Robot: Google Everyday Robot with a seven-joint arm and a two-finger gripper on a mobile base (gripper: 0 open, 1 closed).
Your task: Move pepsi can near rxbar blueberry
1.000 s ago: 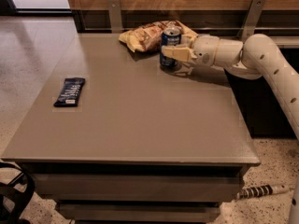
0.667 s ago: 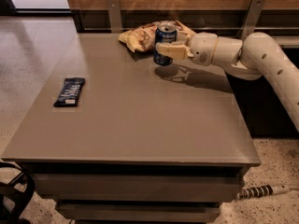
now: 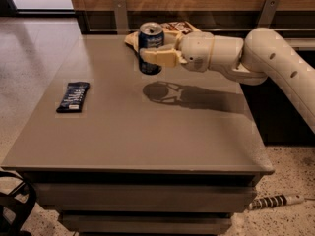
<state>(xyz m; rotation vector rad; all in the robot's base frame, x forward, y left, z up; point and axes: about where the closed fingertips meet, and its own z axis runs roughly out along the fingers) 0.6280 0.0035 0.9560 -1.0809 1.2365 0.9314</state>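
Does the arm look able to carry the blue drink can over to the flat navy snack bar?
Probably yes. The pincer, shut on the blue cylindrical can, hangs above the grey table; only bare tabletop lies between it and the flat navy bar.

The cream two-finger gripper hangs above the far part of the grey-brown worktop, its jaws clamped on the small blue cylindrical pepsi can. The near jaw covers the can's middle band, and the far jaw is hidden behind the can. The crinkled yellow-brown chip bag is mostly hidden behind both. The white lettering on the flat dark navy rxbar blueberry is too small to read. The cream arm is cut off by the right edge. A black object in the lower left corner is cropped and cannot be identified.
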